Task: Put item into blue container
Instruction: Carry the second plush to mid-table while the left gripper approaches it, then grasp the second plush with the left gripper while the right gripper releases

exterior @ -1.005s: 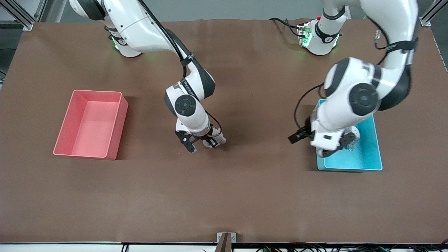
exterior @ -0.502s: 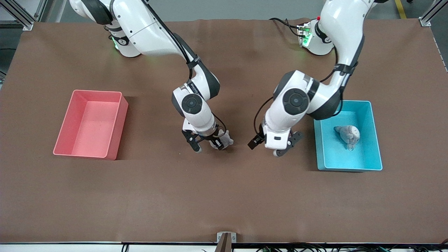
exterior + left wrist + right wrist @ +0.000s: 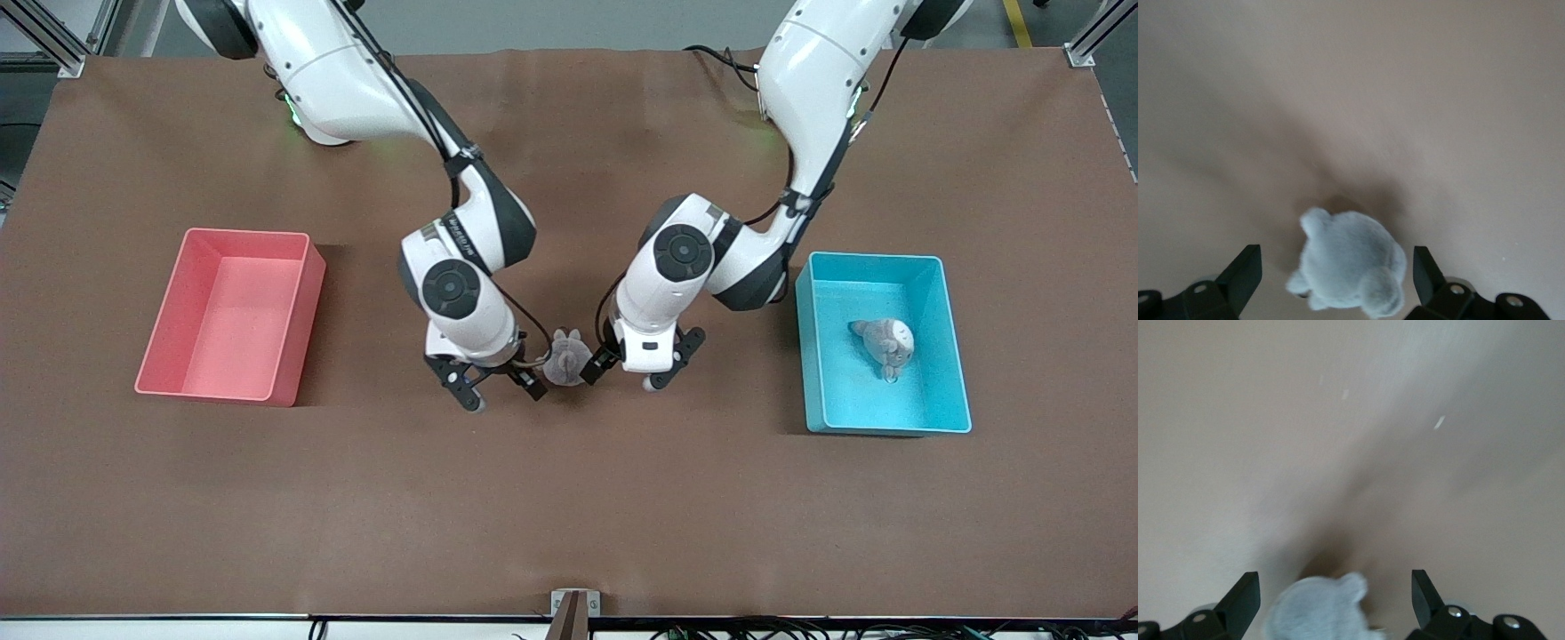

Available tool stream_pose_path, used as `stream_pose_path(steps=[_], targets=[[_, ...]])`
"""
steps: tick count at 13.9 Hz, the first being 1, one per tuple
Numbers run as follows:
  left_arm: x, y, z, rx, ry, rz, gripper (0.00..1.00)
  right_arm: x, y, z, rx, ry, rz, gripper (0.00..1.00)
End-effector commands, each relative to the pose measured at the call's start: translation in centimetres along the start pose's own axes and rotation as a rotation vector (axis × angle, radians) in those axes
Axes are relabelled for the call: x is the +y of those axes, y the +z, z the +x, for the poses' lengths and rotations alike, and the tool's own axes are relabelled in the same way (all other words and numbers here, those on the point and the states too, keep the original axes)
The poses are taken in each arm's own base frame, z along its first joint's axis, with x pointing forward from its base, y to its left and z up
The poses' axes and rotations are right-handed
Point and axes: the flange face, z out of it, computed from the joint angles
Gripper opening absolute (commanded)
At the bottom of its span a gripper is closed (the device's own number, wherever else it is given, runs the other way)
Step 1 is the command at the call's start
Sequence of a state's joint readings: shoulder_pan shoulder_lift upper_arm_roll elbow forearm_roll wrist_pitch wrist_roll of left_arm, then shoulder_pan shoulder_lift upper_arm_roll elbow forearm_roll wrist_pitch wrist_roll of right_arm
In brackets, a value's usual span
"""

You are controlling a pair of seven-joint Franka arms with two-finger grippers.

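Blue container point(image 3: 951, 342): sitting toward the left arm's end of the counter point(image 3: 569, 498). One grey plush point(image 3: 885, 345) is lying inside it already, clear of the walls.

Item you're after: a small grey plush toy point(image 3: 564, 359), resting on the bare counter about mid-table, well apart from the blue container. In the left wrist view that toy point(image 3: 1348, 261) is sitting between the two fingers.

Left gripper point(image 3: 627, 373): hanging low over the toy, jaws spread wide, nothing held. You're looking at it straddling the toy, which I'd read as lining up for a pick, since this arm is the one on the container's side.

Right gripper point(image 3: 498, 389): also low, just beside the toy on the pink bin's side, jaws wide and empty. In its own wrist view the toy point(image 3: 1317, 608) is only peeking in at the edge of the frame.

Pink bin point(image 3: 307, 307): toward the right arm's end, nothing showing inside. Not your target.

Hard to tell: whether either finger is actually touching the toy. In the front view the left gripper's finger is overlapping its edge, so contact is a guess. The wrist pictures are showing the fingertips, but what animal the toy is, I can't say.
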State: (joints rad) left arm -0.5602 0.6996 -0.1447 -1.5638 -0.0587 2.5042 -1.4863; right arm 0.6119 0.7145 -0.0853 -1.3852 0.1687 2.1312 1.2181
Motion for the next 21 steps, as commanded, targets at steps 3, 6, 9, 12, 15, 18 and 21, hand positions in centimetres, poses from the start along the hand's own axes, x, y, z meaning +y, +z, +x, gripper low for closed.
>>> stream_pose_path(steps=[3,6,9,12,15,18,21], targets=[[-0.2,4.8,-3.0,-0.013,-0.119,-0.105,1.0,6.7,-8.5,8.6,-0.025,-0.274,-0.15,1.0],[-1.0,6.5,-3.6,-0.013,-0.11,-0.082,0.99,12.2,-12.8,14.9,-0.07,-0.445,-0.173,1.0],[-1.4,7.0,-3.8,-0.01,-0.109,-0.071,0.56,18.1,-17.1,20.2,-0.099,-0.595,-0.22,1.0],[-1.4,7.0,-3.7,-0.008,-0.123,-0.071,0.11,23.7,-20.1,24.0,-0.15,-0.669,-0.226,1.0],[-0.9,5.6,-2.4,0.011,-0.116,-0.081,0.0,28.0,-22.4,25.9,-0.152,-0.688,-0.212,1.0],[0.8,-1.4,0.4,0.086,-0.094,-0.055,0.0,29.2,-23.6,25.9,-0.137,-0.678,-0.211,1.0],[0.3,-9.4,6.9,0.129,-0.073,-0.016,0.0,29.7,-24.7,26.3,-0.111,-0.675,-0.2,1.0]])
